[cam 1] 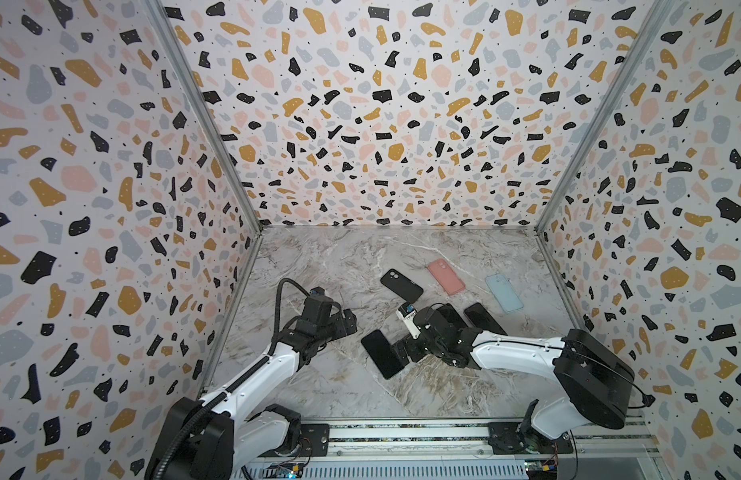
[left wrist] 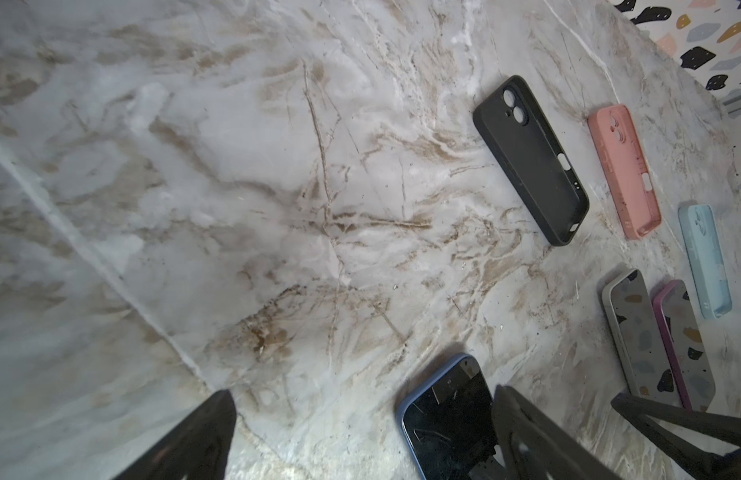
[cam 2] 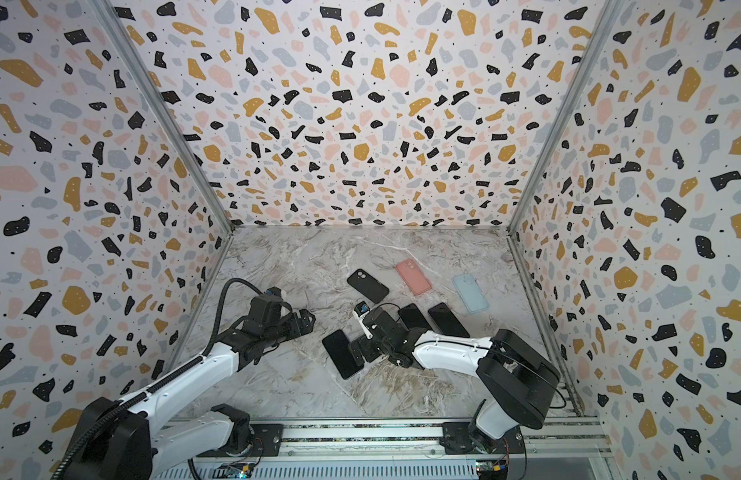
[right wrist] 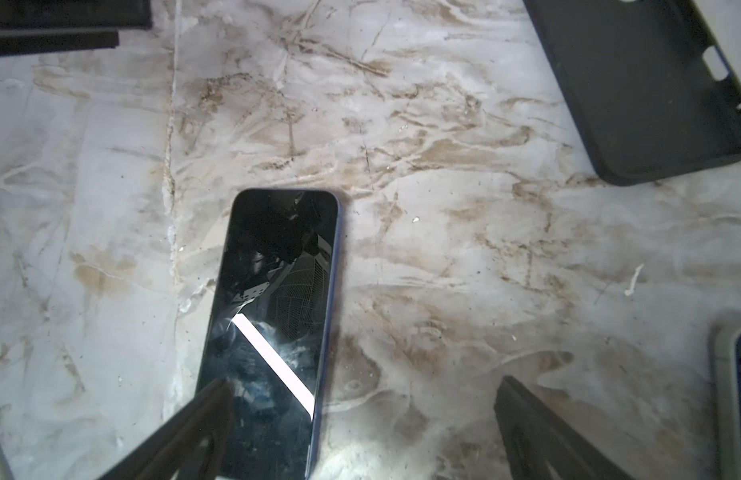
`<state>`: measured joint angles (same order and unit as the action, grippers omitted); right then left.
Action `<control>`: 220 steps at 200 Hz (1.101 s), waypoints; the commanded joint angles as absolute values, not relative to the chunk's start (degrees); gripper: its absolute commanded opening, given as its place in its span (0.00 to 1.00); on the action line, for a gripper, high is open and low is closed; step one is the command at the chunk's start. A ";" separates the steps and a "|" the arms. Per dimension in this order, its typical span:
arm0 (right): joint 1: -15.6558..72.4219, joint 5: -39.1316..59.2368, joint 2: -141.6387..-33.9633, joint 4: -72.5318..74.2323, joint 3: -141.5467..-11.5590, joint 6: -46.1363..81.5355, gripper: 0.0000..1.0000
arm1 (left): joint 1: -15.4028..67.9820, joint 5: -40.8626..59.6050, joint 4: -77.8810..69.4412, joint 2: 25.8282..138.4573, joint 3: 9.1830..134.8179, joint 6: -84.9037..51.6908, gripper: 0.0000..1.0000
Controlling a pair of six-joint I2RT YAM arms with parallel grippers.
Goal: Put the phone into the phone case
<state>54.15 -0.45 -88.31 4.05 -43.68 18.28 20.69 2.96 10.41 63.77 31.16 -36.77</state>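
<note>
A dark-screened phone with a blue rim (cam 1: 382,353) (right wrist: 277,316) lies flat on the marble table, left of centre. My right gripper (cam 1: 403,352) (right wrist: 362,382) hovers open at its right end, one finger (right wrist: 211,411) over the screen, the other over bare marble. My left gripper (cam 1: 349,322) (left wrist: 358,392) is open above bare table to the phone's left; the phone's corner (left wrist: 448,411) shows beside one finger (left wrist: 522,432). A black phone case (cam 1: 401,285) (left wrist: 531,162) (right wrist: 643,83) lies face up behind the phone.
A pink case (cam 1: 445,276) (left wrist: 624,170) and a light blue case (cam 1: 504,293) (left wrist: 705,262) lie further right. Two more phones (cam 1: 452,316) (cam 1: 485,319) lie side by side near the right arm. Patterned walls (cam 1: 111,208) close in three sides.
</note>
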 commanded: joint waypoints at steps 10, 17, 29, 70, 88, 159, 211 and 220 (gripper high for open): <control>52.92 -1.09 -89.17 1.75 -47.20 16.84 1.00 | 20.86 5.74 9.77 63.97 30.40 -36.06 0.97; 52.06 -1.07 -89.59 1.74 -47.70 16.42 1.00 | 20.82 6.11 9.59 64.23 30.57 -35.80 0.97; 49.93 -0.41 -90.59 1.73 -49.12 15.81 0.99 | 20.90 6.24 9.67 64.92 31.13 -35.32 0.97; 42.10 0.19 -96.87 1.61 -56.62 13.98 0.97 | 20.85 7.59 8.58 68.46 33.33 -33.62 0.97; 39.20 0.31 -101.00 0.83 -61.56 13.29 0.97 | 20.84 8.49 7.16 70.47 34.20 -33.40 0.97; 32.00 2.98 -115.41 -2.77 -79.01 11.51 0.80 | 21.06 10.46 4.86 75.61 37.24 -32.17 0.97; 30.47 4.84 -122.65 -6.89 -87.69 10.20 0.58 | 21.03 11.48 3.68 76.62 36.75 -32.00 0.97; 30.50 5.00 -123.34 -7.14 -88.22 10.11 0.58 | 21.02 11.53 3.72 76.71 36.80 -31.99 0.97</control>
